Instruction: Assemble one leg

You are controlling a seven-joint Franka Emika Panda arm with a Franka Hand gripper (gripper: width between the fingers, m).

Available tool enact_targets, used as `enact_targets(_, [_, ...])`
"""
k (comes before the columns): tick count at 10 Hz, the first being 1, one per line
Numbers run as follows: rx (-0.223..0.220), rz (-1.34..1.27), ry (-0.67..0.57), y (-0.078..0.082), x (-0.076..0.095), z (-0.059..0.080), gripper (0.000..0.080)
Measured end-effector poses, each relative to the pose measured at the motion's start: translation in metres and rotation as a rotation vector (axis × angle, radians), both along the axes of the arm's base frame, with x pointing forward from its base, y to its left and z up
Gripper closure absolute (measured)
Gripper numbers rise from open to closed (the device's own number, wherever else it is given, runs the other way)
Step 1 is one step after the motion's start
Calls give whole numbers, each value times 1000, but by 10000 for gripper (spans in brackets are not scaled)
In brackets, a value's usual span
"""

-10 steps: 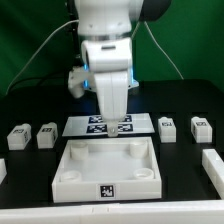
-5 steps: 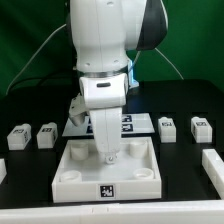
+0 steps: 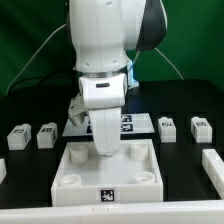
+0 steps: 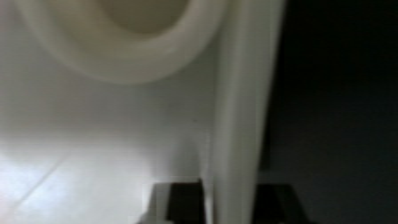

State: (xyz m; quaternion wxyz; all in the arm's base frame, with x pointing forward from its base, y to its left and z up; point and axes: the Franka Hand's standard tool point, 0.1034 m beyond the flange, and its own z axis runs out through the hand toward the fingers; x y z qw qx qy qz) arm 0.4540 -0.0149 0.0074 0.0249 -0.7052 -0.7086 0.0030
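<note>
The large white square panel [image 3: 106, 180] lies at the front middle, a tag on its near face. My gripper [image 3: 105, 150] reaches down at the panel's far wall, under the big white hand. In the wrist view the gripper [image 4: 222, 205] straddles that wall: one dark finger [image 4: 183, 205] on each side, both against it, and a round corner hole [image 4: 134, 40] of the panel [image 4: 89, 140] lies beyond. Two small tagged white legs [image 3: 17, 136] [image 3: 46, 134] sit on the exterior view's left. Two more legs [image 3: 168, 127] [image 3: 200, 128] sit on its right, all apart from the gripper.
The marker board [image 3: 142, 122] lies behind the panel, partly hidden by the arm. A white block [image 3: 213, 165] shows at the right edge and another [image 3: 2, 170] at the left edge. Cables hang behind the arm.
The arm moved straight down to the panel's far wall. In the last half second the panel shifted slightly toward the camera.
</note>
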Motion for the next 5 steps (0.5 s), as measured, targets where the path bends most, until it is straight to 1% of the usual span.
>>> enact_targets(1, [0,-1,-8,0,2,1,742])
enact_targets(5, [0,-1,-9,0,2,1,742])
